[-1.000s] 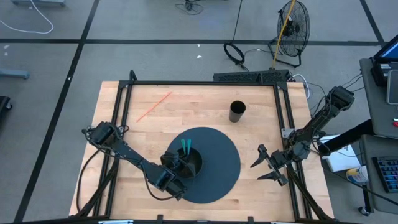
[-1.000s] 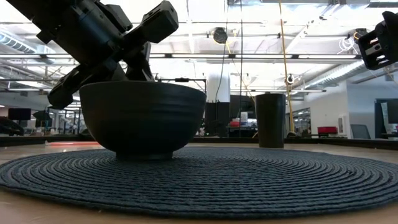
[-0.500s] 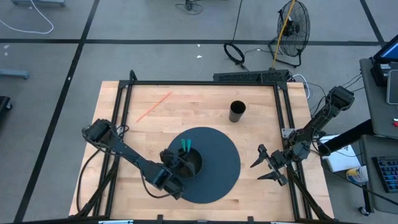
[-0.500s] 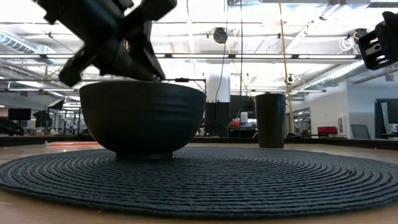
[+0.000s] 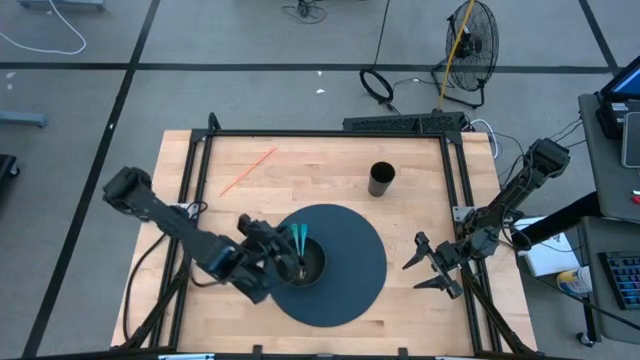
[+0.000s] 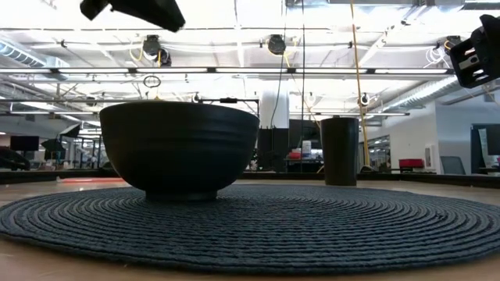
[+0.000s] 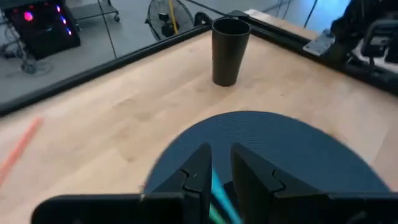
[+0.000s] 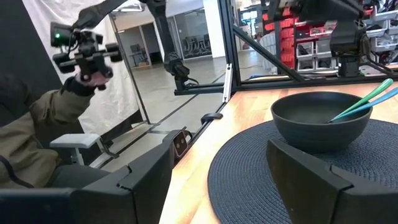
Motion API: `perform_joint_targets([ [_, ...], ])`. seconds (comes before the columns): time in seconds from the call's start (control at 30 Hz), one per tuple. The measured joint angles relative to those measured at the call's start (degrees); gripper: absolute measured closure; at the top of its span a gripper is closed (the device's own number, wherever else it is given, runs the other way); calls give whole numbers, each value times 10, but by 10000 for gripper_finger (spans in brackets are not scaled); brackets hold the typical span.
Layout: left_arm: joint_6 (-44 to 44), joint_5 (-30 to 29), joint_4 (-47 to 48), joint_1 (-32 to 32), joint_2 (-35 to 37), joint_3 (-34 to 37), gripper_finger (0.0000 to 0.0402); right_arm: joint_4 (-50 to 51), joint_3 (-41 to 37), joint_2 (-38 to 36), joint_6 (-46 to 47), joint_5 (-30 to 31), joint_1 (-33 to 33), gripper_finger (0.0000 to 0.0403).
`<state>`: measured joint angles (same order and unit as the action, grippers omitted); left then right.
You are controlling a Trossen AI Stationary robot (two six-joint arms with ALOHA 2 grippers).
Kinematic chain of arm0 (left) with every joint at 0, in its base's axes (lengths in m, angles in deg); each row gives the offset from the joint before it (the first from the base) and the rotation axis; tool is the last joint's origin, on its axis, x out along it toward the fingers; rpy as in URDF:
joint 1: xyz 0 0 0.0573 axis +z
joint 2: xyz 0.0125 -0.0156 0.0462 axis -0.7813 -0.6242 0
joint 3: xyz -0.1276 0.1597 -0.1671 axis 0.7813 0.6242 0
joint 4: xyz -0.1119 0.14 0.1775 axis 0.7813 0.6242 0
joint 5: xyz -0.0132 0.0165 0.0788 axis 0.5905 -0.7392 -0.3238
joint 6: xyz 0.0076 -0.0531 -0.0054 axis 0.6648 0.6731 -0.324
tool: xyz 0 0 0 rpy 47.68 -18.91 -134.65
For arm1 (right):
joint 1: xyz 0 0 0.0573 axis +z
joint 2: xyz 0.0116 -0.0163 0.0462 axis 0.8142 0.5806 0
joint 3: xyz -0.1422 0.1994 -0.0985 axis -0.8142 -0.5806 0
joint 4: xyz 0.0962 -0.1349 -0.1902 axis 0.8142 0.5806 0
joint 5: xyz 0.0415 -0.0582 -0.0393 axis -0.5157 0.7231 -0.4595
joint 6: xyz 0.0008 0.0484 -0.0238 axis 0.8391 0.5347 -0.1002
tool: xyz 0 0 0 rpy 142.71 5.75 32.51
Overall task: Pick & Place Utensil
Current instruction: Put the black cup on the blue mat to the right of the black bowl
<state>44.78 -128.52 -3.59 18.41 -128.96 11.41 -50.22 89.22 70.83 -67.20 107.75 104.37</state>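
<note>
Left pincer (image 5: 283,262): hovered well above the bowl's left side, near the desk's middle from front to back; fingers (image 7: 198,172) stood slightly parted with nothing gripped, the teal utensils showing in the gap between them.
Teal utensils (image 5: 299,239): two sticks leaned inside the bowl, tips poking up past its rim toward the back.
Bowl (image 6: 179,148): dark, upright on the round woven mat (image 5: 350,272), on the mat's left part.
Right pincer (image 5: 428,265): waited above the desk's right edge, fingers spread wide and empty.
Cup (image 5: 381,179): black, upright on bare wood, beyond the mat toward the back-right corner.
Orange stick (image 5: 247,171): lay flat near the back-left corner of the desk (image 5: 240,215).
</note>
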Motion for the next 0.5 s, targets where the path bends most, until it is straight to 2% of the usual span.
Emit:
perform_joint_targets([
  [0.17, -11, 12, 71, 0, 45, 0, 339, 1, 0, 0, -2, 15, 0, 152],
  [0.33, -35, 44, 115, 0, 55, 0, 339, 4, 0, 0, -13, 42, 0, 151],
  [0.43, -50, 36, 180, -8, 55, 0, 339, -5, 0, 0, -34, 52, -11, 151],
  [0.5, -35, 7, 236, -14, 55, 0, 339, -12, 0, 0, -48, 60, -27, 151],
])
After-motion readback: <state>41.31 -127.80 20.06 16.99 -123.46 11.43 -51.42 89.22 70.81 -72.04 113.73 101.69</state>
